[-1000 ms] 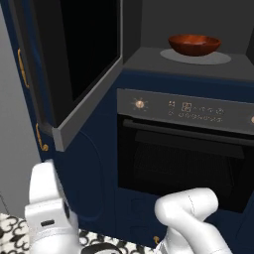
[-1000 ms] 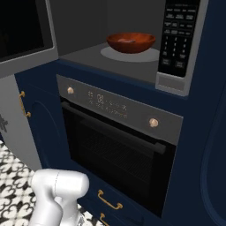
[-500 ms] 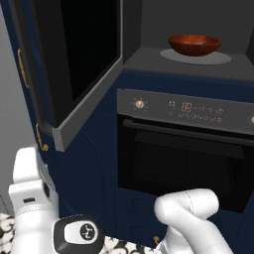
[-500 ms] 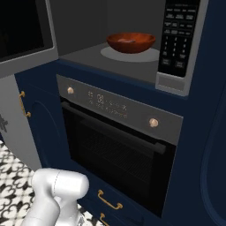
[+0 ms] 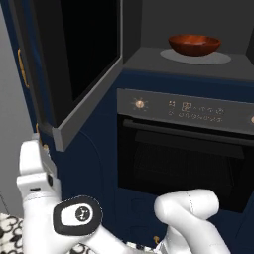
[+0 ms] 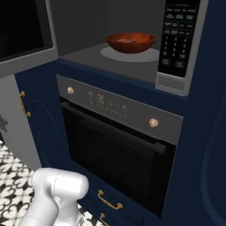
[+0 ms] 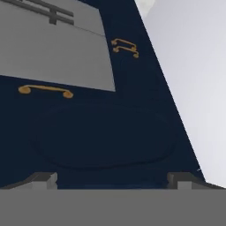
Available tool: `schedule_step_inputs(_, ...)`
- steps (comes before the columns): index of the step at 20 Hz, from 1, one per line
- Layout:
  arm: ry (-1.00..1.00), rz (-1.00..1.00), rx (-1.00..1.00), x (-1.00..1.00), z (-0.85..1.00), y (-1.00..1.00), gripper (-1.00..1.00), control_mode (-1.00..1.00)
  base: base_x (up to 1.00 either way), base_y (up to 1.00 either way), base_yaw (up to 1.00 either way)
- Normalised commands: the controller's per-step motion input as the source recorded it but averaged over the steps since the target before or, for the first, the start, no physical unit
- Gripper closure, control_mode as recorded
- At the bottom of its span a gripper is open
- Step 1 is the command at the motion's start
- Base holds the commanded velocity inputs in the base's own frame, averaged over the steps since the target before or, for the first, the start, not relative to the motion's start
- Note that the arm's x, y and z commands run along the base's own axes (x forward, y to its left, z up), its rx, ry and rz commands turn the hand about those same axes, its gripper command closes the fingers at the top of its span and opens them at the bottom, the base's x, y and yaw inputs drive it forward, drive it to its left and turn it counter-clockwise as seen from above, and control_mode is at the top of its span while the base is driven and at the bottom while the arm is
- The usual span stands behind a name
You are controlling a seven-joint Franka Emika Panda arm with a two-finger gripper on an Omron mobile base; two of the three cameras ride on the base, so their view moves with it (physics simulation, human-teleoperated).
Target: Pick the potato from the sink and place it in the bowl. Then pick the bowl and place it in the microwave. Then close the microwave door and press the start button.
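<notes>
The bowl point(image 5: 194, 44) sits inside the microwave point(image 6: 132, 57), door point(image 5: 74, 64) open. The pincer point(image 7: 112, 178), spread wide and empty, points at navy cabinetry, about level with the door's lower edge.

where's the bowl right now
The bowl sits inside the open microwave, on the pale round turntable, left of the keypad in the right base view and above the oven.

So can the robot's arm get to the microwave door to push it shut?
Probably yes. The microwave door hangs wide open, and nothing stands between it and the arm. The tool is open, holds nothing and faces the upper dark blue cabinet beside the fridge, so the arm could swing across to the door without lifting first.
</notes>
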Motion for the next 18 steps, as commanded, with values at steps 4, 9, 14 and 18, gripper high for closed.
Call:
schedule_step_inputs(4,-0.27,0.0,0.0,-0.14,0.32,-0.09,-1.0,-1.0,0.0,0.0,0.0)
schedule_step_inputs(9,-0.35,0.0,0.14,-0.52,0.35,-0.7,-1.0,-1.0,0.0,0.0,0.0)
schedule_step_inputs(14,-0.34,0.0,0.25,-0.6,0.31,-0.96,-1.0,-1.0,0.0,0.0,0.0)
schedule_step_inputs(18,-0.25,0.0,0.28,-0.61,0.37,-0.94,-1.0,-1.0,0.0,0.0,0.0)
